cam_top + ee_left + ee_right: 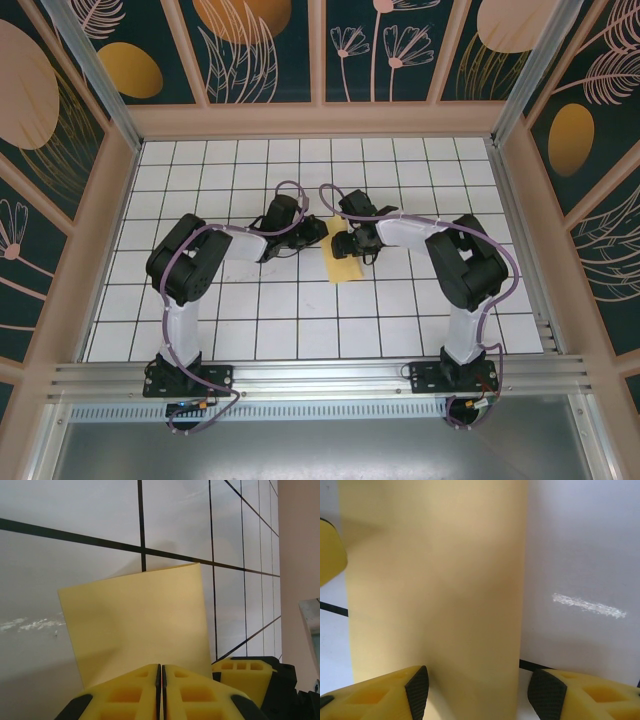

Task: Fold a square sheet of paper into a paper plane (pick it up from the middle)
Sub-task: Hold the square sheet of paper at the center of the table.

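Yellow sheet of paper (140,625): left wrist view, left gripper (161,685) closed over its edge; right wrist view, right gripper (479,684) spread astride its edge, not gripping.

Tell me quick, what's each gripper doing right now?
Left gripper: closed, over the yellow paper sheet's edge, not pinching it.
Right gripper: open over the sheet, holding nothing.

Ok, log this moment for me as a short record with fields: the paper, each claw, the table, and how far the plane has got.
paper: yellow sheet of paper, seen as a narrow rectangle, mid-table between the arms
left claw: fingers pressed together at the sheet's edge, not pinching it
right claw: open, one finger on either side of the sheet's edge
table: white tiles, black grid lines
progress: no pointed plane shape yet
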Motion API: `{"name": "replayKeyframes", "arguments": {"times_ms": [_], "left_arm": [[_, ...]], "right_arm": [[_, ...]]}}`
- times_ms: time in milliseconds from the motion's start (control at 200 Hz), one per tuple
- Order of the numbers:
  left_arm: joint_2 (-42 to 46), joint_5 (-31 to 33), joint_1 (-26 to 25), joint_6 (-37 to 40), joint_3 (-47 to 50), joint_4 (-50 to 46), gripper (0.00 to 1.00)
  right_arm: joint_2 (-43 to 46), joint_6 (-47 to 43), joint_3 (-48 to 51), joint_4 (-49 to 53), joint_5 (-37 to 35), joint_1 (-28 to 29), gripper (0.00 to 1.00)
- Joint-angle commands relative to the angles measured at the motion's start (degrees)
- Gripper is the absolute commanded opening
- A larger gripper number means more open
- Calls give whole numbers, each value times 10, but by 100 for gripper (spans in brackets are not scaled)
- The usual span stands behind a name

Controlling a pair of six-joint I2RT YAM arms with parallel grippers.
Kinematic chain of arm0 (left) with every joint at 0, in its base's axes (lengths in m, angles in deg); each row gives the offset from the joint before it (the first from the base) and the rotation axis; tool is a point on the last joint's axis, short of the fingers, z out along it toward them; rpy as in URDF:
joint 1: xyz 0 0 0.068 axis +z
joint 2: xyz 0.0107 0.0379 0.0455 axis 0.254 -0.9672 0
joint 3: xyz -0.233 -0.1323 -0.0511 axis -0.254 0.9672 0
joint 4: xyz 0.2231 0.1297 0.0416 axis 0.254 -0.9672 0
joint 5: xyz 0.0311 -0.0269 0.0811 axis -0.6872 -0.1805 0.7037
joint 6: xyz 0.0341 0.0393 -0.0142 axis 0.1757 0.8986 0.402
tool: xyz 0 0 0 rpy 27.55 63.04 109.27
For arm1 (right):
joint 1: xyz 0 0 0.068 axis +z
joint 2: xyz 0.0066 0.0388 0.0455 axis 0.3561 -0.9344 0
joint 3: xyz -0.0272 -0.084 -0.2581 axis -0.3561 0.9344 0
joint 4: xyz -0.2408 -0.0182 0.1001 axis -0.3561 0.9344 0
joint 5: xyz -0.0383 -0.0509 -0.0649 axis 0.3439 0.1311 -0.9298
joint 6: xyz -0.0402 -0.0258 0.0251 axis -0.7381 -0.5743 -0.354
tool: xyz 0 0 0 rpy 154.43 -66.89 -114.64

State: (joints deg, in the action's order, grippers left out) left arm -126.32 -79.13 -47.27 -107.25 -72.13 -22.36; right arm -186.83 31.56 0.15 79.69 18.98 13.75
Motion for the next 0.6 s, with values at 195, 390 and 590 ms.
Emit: {"name": "replayKeyframes", "arguments": {"times_ms": [195,390,590], "left_arm": [[-14,-6,-2,14,-12,-12,13],[-19,-7,-2,13,-14,-14,13],[-20,-4,-2,15,-15,-19,13]], "right_arm": [[-101,-3,45,20,-17,-4,61],[-104,-2,43,20,-17,-4,61],[-104,-4,43,22,-17,-4,62]]}}
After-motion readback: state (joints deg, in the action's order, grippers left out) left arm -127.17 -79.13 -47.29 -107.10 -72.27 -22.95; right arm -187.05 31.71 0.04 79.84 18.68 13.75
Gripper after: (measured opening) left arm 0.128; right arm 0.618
